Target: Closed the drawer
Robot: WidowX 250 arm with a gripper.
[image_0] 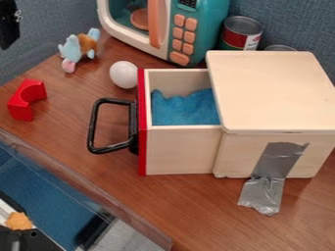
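If the tape (263, 194) slips, we risk the box (272, 93) sliding right; an off-centre push could jam the open drawer (180, 149) at its left. We count one each: tape, box, drawer, handle (93, 125), red block (21, 104), white ball (124, 74), plush toy (70, 48), toy microwave (216, 19); cans (241, 33), two. Far left, we cannot tell whether the gripper (7, 39) is spread or pressed together.

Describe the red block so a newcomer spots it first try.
Start at the wooden box with its drawer open, then go past the black handle toward the view's left edge. The block lies there: solid red with a curved cutout, unlike the white ball and plush toy nearby.
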